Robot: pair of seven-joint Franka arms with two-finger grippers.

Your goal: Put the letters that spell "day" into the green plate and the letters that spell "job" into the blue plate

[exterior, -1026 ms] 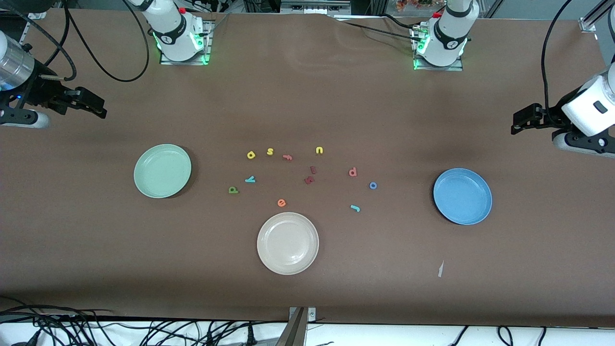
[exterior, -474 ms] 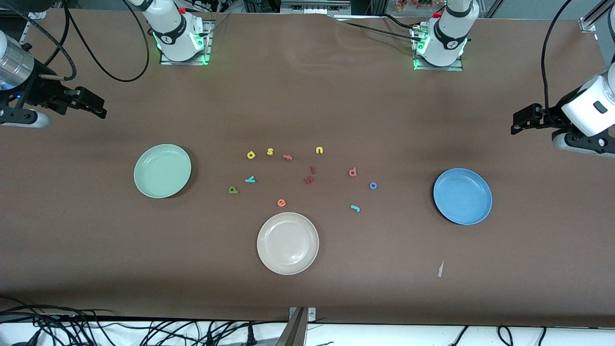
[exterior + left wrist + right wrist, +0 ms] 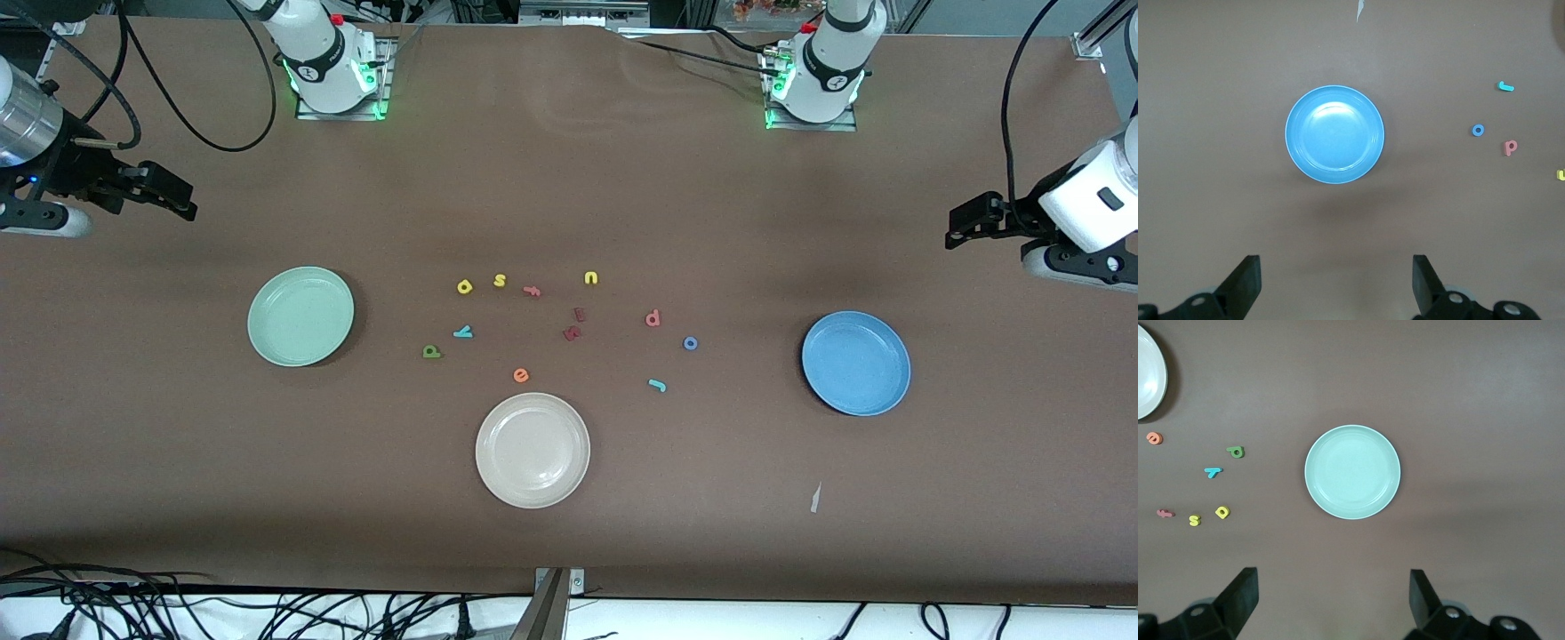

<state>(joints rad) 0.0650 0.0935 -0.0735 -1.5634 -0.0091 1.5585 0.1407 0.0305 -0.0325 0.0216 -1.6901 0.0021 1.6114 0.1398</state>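
- Step: none begun. All three plates are bare and all six letters lie on the table.
- Nearest the front camera: j, then d, o, y, b; farthest is a.
- Green plate sits toward my right arm's end, blue plate toward my left arm's end, with the letters between them.
- Right claw hovers over bare table near the green plate, fingers wide apart, holding nothing. The d, y and a lie well apart from it.
- Left claw hovers likewise near the blue plate, wide open and empty (j, o and b well off).
- Next, as I judge: carry a claw over one letter, drop low and pinch; the foam is tiny and flat, so aim must be fine.
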